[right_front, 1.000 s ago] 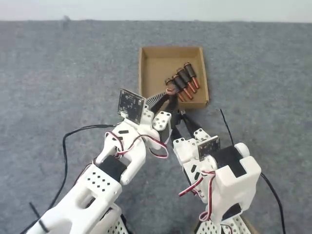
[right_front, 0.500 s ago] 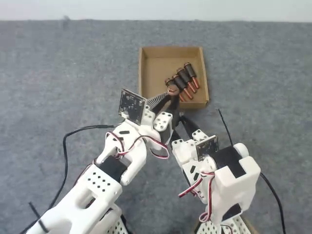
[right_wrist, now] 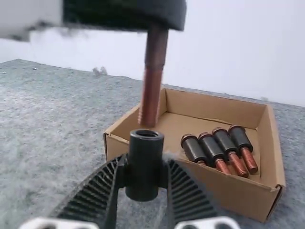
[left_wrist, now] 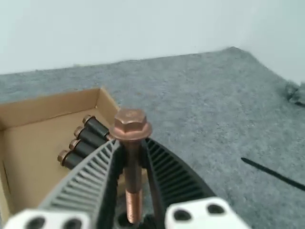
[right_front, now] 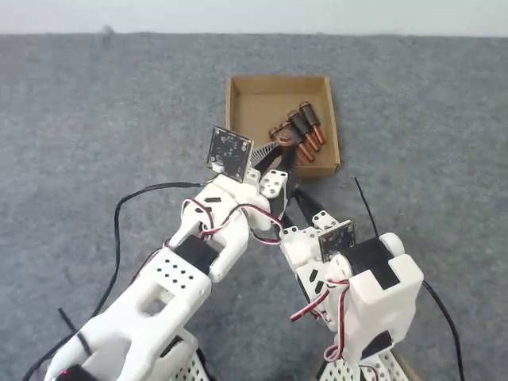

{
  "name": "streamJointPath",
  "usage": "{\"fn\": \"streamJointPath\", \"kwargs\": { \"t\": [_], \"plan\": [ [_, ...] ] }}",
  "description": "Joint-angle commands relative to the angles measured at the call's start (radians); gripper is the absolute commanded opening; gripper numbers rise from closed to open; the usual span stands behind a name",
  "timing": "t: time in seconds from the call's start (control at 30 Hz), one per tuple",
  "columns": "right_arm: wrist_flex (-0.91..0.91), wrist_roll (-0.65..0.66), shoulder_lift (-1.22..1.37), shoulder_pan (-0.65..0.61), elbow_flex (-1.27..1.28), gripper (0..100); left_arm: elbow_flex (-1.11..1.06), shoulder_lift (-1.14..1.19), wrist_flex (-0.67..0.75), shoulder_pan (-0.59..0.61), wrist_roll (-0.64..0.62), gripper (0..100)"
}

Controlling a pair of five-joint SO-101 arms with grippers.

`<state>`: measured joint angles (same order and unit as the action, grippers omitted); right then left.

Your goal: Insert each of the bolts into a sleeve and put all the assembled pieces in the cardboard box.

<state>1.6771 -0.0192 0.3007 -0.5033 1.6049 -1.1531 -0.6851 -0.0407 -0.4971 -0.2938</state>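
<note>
My left gripper (left_wrist: 129, 149) is shut on a copper bolt (left_wrist: 129, 157), head up and thread pointing down. In the right wrist view the bolt (right_wrist: 153, 81) hangs from the left gripper (right_wrist: 124, 12) with its tip just above the mouth of a black sleeve (right_wrist: 144, 162). My right gripper (right_wrist: 143, 177) is shut on that upright sleeve. In the high view both grippers meet just in front of the cardboard box (right_front: 238, 119), with the left gripper (right_front: 278, 157) over the right gripper (right_front: 295, 198). Several assembled pieces (right_front: 300, 133) lie side by side in the box.
The box's front wall (right_wrist: 238, 191) stands just beyond the sleeve. Grey carpet (right_front: 103, 119) covers the table all around. Black cables (right_front: 127, 206) trail beside both arm bases.
The left arm has swung forward and to the right, and its wrist now sits closer to the box. The right arm has hardly moved.
</note>
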Motion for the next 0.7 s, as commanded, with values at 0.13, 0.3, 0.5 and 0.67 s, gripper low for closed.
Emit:
{"fn": "streamJointPath", "kwargs": {
  "t": [0.13,0.3,0.5,0.67],
  "plan": [
    [-0.004,0.011,-0.053,-0.005,0.029,0.7,0.056,-0.011,0.041,-0.002,-0.009,1],
    [-0.004,0.014,-0.054,-0.005,0.031,0.7,0.033,-0.011,0.043,0.015,-0.009,1],
    [-0.004,0.017,-0.056,-0.004,0.031,0.7,-0.05,-0.011,0.16,0.02,-0.009,1],
    [-0.004,0.017,-0.059,-0.004,0.032,0.7,-0.059,-0.011,0.173,0.02,-0.008,1]
  ]
}}
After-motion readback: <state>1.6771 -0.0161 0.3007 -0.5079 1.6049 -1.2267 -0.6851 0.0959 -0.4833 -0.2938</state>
